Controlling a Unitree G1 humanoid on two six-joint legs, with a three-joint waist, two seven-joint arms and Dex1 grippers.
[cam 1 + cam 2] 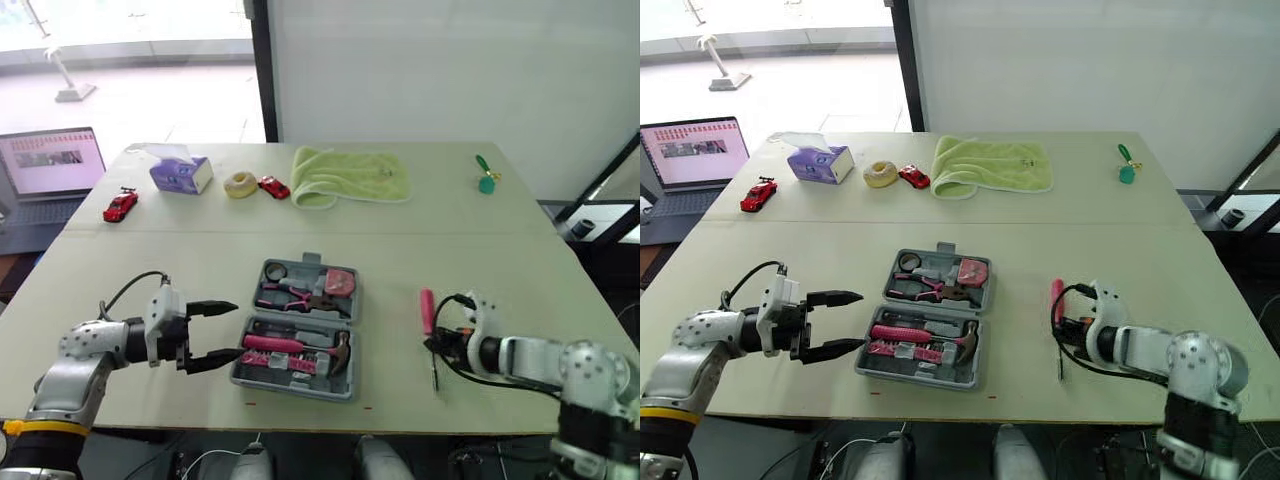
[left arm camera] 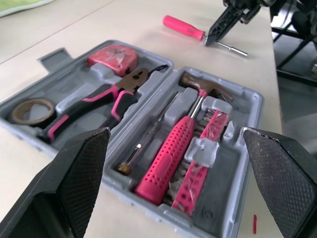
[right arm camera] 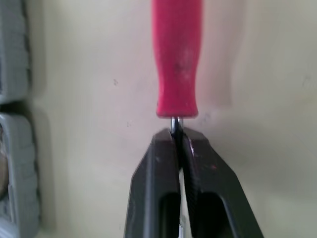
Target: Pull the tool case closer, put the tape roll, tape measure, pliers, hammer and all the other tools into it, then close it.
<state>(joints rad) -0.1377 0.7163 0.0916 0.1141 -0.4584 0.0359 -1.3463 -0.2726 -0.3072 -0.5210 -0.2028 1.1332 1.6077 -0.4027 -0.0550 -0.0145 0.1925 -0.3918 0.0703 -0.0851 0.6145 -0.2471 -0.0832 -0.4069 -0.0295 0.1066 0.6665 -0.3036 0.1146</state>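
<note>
Bright daylight from window (image 1: 130,30) at far left; floor (image 1: 170,100) beyond it washed out, near white. Table (image 1: 500,270) evenly lit. Shadows soft, faint: thin one along near edge of tool case (image 1: 297,330), pale one beside screwdriver (image 3: 177,59) handle. Laptop screen (image 1: 52,160) glowing.

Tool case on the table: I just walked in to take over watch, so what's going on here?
The robot is packing the open grey tool case. The hammer, pliers, tape measure and tape roll already lie in it. The right gripper is shut on the metal shaft of the pink screwdriver, out on the table to the case's right. The left gripper hangs open at the case's left edge.
</note>
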